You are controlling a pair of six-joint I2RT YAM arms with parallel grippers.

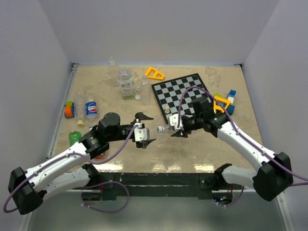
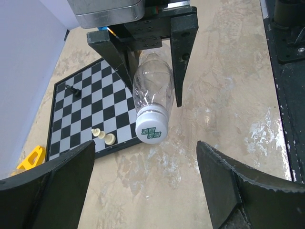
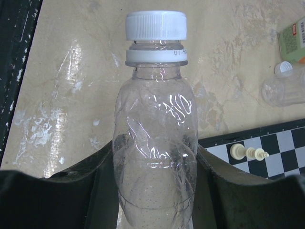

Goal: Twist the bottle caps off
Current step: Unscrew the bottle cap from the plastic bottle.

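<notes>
My right gripper (image 1: 177, 126) is shut on a clear unlabelled bottle (image 1: 167, 128), held level above the table. Its white cap (image 1: 160, 129) points at my left gripper (image 1: 146, 129). In the right wrist view both fingers press the bottle's (image 3: 155, 143) lower body, and the cap (image 3: 156, 25) sits screwed on over a white ring. My left gripper (image 2: 145, 152) is open. In its wrist view the cap (image 2: 151, 125), with green print on top, faces the camera just beyond the fingertips, touching neither. The bottle (image 2: 153, 88) sits between the right gripper's dark fingers (image 2: 183, 62).
A chessboard (image 1: 185, 94) with a few pieces lies behind the held bottle. More bottles stand at the back and left: a labelled one (image 1: 126, 83), a clear one (image 1: 112, 61), a blue cola one (image 1: 91, 108) and a green one (image 1: 74, 137). There are also a yellow triangle (image 1: 154, 73) and coloured blocks (image 1: 231, 98).
</notes>
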